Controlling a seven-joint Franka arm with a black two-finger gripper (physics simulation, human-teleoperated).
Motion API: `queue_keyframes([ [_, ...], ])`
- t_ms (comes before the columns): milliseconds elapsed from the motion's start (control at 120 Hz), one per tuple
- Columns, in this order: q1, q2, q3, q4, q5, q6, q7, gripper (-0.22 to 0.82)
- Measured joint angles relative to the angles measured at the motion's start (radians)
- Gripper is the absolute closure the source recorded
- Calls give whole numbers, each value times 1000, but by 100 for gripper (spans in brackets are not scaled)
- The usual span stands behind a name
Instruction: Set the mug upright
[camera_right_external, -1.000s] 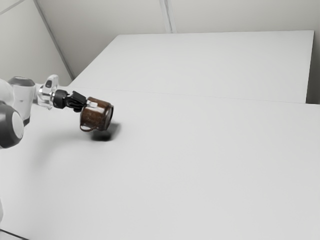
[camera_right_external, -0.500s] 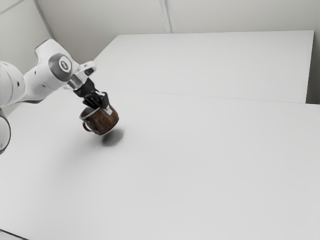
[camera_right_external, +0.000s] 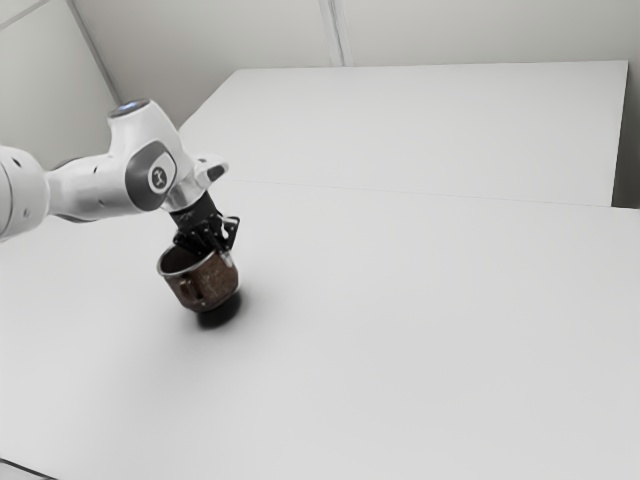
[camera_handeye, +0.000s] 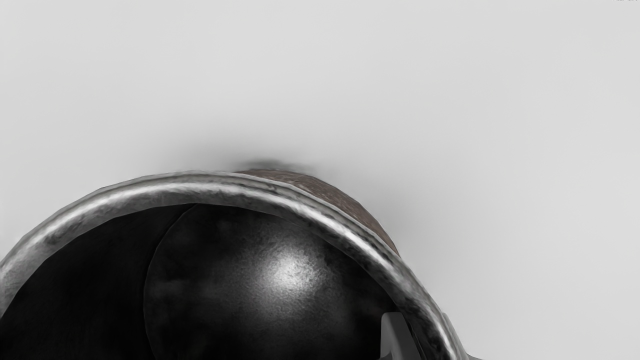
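The black two-finger end effector (camera_right_external: 227, 256) is clamped on the wall of the brown, round, metal-rimmed mug (camera_right_external: 212, 284), one finger inside, one outside. The mug is slightly tilted, mouth upward, over the white, flat counter (camera_right_external: 400, 330).

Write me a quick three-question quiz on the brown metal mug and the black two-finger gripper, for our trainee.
1. Fill in: the black two-finger gripper holds the brown rounded metal mug by its ____.
2. True or false: one finger is inside the mug.
3. The mug's mouth faces: A, straight down; B, mostly upward; C, level sideways.

Key: 1, rim; 2, true; 3, B.
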Motion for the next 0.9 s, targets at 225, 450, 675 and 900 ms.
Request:
queue_keyframes([
  [225, -36, -20, 3, -46, 105, 6, -200, 78],
  [450, -69, -20, 3, -57, 203, 3, -356, 78],
  [675, -102, 2, 4, -75, 267, 55, -475, 78],
  [900, -108, 48, 4, -80, 258, 136, -557, 78],
])
